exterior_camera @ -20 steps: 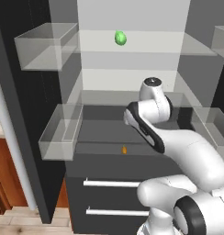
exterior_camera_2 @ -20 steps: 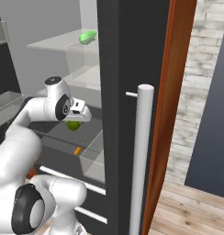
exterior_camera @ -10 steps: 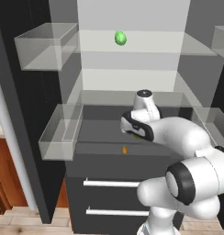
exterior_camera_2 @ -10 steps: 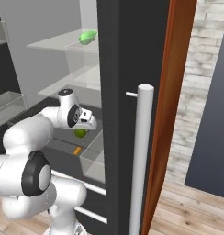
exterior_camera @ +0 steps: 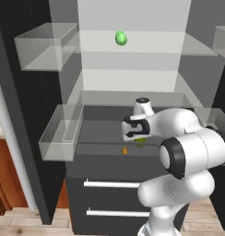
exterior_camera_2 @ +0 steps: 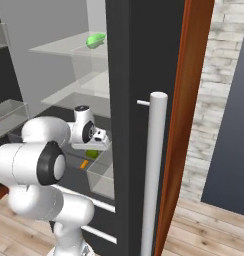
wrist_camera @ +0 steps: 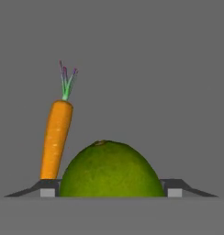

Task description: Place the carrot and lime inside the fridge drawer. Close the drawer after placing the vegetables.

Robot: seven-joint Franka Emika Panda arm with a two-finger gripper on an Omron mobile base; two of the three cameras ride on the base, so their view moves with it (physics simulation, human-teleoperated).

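The arm has swung down over the fridge drawer (exterior_camera: 105,131); the jaws, spread wide, straddle the lime (wrist_camera: 111,170), apparently gripping it, with the carrot (wrist_camera: 55,140) already lying just beside

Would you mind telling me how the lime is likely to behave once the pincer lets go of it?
The lime looks round and smooth, so it will probably roll on the flat fridge drawer. It could nudge the carrot lying close beside it. Its rind looks firm, so it is unlikely to bruise.
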